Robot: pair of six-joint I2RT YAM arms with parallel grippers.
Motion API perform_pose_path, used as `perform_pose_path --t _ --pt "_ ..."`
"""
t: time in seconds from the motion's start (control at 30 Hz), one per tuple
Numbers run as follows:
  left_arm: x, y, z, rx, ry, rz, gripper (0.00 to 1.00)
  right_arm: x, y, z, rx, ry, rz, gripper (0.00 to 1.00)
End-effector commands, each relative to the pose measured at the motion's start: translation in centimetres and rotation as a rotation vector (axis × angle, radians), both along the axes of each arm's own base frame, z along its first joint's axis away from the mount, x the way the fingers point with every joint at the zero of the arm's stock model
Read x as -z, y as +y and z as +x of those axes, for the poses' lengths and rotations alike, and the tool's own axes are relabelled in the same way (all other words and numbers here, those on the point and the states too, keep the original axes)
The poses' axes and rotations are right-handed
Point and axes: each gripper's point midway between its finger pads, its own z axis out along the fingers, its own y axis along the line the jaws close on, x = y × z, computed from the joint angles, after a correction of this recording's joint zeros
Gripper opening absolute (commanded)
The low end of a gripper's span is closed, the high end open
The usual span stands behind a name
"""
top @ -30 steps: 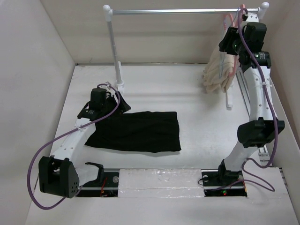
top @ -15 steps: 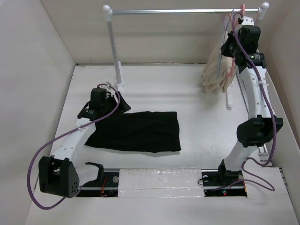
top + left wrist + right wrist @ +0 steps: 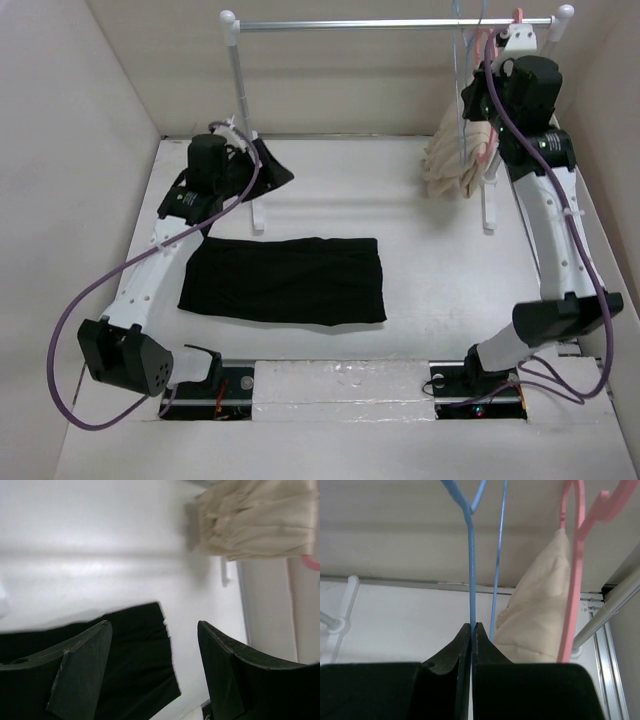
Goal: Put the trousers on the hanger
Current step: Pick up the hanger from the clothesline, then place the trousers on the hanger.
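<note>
White tabletop is bearing black fabric trousers crosswise, nearer the spread left gripper — right gripper is pinching the thin light-blue hanger.

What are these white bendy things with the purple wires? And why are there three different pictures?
They are two robot arms bolted to a white table. One picture looks down from above; the other two come from a small camera on each wrist, showing that hand's own fingers. The black trousers lie flat on the table. The left hand is open and holds nothing. The right hand is up at the rail, pinched shut on a thin blue hanger. Beside it hangs a pink hanger with a beige cloth.
</note>
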Motion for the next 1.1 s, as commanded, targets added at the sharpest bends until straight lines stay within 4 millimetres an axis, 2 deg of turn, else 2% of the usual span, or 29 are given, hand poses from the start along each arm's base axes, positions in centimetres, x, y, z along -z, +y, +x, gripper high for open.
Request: perform_pose_path --t 0.0,0.03,0.1,0.13,0.17,0.2,0.23,0.27,0.3,0.37,0.4,0.47,0.57,0.63,0.73,0.8,0.9,1.07 --pt "-8.7 -3.5 0.5 0.045 -0.194 -0.031 0.66 -0.1 1.1 -2.5 -0.017 -0.040 -0.069 0.00" --pt "-9.7 -6.3 -0.8 0.109 -0.211 -0.035 0.66 0.4 1.4 -3.1 -0.019 -0.030 -0.076 0.00" --pt "-12.3 -8.7 -1.3 0.127 -0.261 -0.040 0.68 2.9 2.5 -4.5 -0.035 0.019 -0.102 0.00" --pt "-12.9 -11.1 -2.7 0.183 -0.270 -0.050 0.69 3.7 2.8 -5.1 -0.040 0.033 -0.107 0.00" --pt "-13.5 -12.2 -3.2 0.198 -0.278 -0.056 0.69 4.4 3.2 -5.6 -0.046 0.048 -0.117 0.00" --pt "-14.7 -13.1 -3.1 0.185 -0.302 -0.054 0.70 5.8 3.9 -6.5 -0.058 0.073 -0.137 0.00" --pt "-15.7 -14.8 -3.8 0.200 -0.330 -0.034 0.70 7.7 4.8 -7.5 -0.075 0.117 -0.159 0.00" --pt "-15.6 -15.4 -4.4 0.205 -0.333 -0.030 0.70 7.7 4.8 -7.5 -0.075 0.117 -0.160 0.00" --pt "-15.7 -16.3 -4.1 0.195 -0.332 -0.010 0.71 8.6 5.3 -8.0 -0.082 0.139 -0.171 0.00" --pt "-15.4 -18.1 -4.8 0.224 -0.330 0.004 0.71 10.8 7.1 -9.3 -0.132 0.178 -0.187 0.00" --pt "-14.7 -18.9 -4.4 0.217 -0.319 0.019 0.71 11.5 7.3 -9.7 -0.130 0.193 -0.196 0.00" --pt "-13.6 -19.8 -3.7 0.193 -0.305 0.037 0.71 13.7 9.2 -11.3 -0.174 0.231 -0.216 0.00" --pt "-11.9 -20.2 -2.5 0.157 -0.276 0.062 0.71 14.6 10.2 -12.4 -0.196 0.245 -0.223 0.00" --pt "-10.2 -20.8 -2.1 0.143 -0.243 0.092 0.71 15.0 10.7 -12.8 -0.213 0.250 -0.215 0.00" --pt "-8.3 -20.6 -1.2 0.080 -0.202 0.108 0.69 15.5 10.8 -13.3 -0.223 0.257 -0.217 0.00" --pt "-7.7 -20.1 -0.7 0.029 -0.191 0.109 0.62 15.5 11.2 -13.8 -0.240 0.256 -0.222 0.00" --pt "-7.5 -19.6 -0.1 -0.022 -0.193 0.107 0.59 15.6 11.4 -14.2 -0.250 0.254 -0.225 0.00" --pt "-7.3 -20.8 0.1 -0.015 -0.188 0.094 0.59 15.3 12.6 -14.8 -0.292 0.242 -0.219 0.00"
